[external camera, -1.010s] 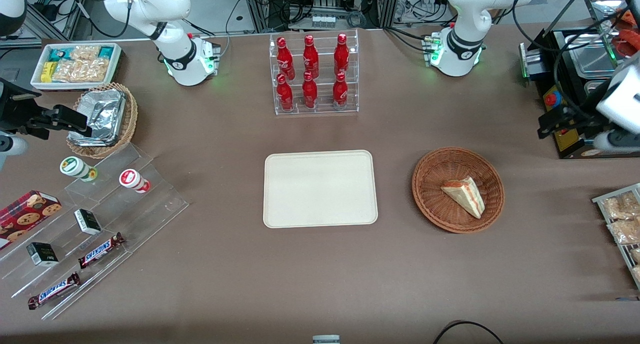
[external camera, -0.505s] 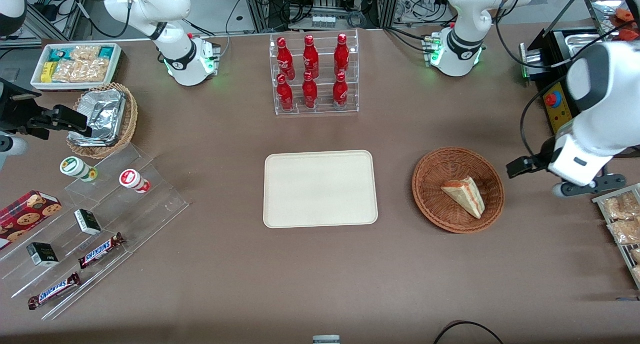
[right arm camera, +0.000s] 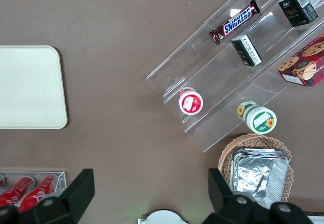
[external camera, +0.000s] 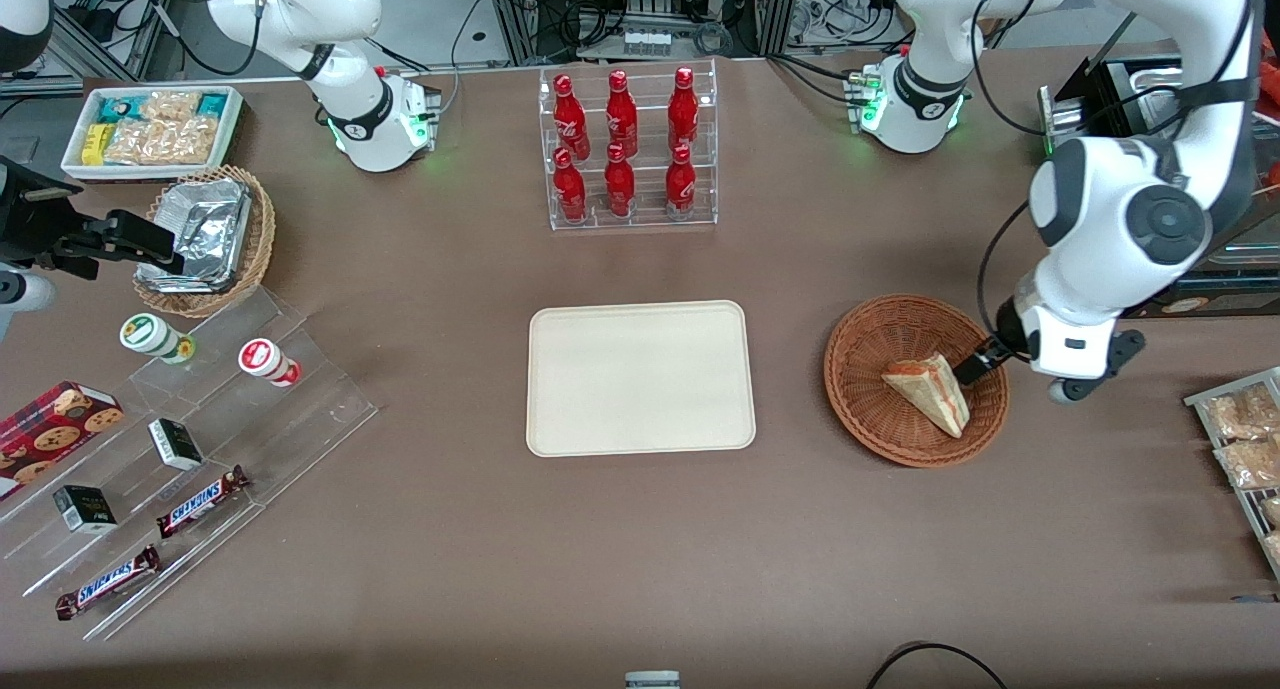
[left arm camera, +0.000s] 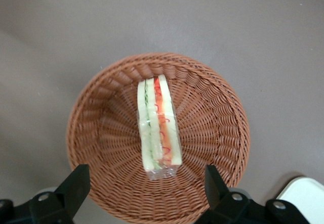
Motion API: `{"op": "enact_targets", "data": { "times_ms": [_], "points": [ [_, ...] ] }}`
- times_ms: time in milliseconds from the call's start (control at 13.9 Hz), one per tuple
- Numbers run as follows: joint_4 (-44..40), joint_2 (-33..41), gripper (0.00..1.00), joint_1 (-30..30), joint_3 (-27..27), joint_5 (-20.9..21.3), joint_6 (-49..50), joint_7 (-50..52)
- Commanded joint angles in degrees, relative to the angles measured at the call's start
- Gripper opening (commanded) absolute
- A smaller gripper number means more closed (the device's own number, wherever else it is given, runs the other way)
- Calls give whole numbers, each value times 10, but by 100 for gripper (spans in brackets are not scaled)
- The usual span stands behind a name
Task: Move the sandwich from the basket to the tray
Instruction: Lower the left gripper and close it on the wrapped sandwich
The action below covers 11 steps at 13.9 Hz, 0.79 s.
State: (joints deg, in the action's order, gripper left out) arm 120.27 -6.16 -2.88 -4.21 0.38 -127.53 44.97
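Note:
The sandwich (external camera: 930,393), a clear-wrapped wedge of white bread with red and green filling, lies in the round reddish-brown wicker basket (external camera: 870,349). In the left wrist view the sandwich (left arm camera: 158,125) lies on its side in the middle of the basket (left arm camera: 101,128). My left gripper (external camera: 985,359) hangs above the basket's rim on the working arm's side, beside the sandwich. Its fingers (left arm camera: 76,186) are open and empty, spread wider than the sandwich, above the basket's edge. The cream-beige tray (external camera: 640,377) lies flat beside the basket, toward the parked arm's end.
A clear rack of red bottles (external camera: 627,149) stands farther from the front camera than the tray. A rack of snack packets (external camera: 1245,449) lies at the working arm's end. Foil containers in a tan basket (external camera: 205,239), acrylic steps with snacks (external camera: 180,449) and a white bin (external camera: 150,129) lie toward the parked arm's end.
My left arm has swung in from the working arm's end of the table and lowered, so the gripper now hangs over the basket's rim beside the sandwich. The sandwich has not moved.

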Motion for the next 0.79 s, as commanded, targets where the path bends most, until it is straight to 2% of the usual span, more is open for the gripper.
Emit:
{"op": "enact_targets", "data": {
  "times_ms": [0,722],
  "points": [
    [54,9,100,-1,-4,8,-58,50],
    [59,-89,100,-2,-11,9,-162,85]
  ]
}}
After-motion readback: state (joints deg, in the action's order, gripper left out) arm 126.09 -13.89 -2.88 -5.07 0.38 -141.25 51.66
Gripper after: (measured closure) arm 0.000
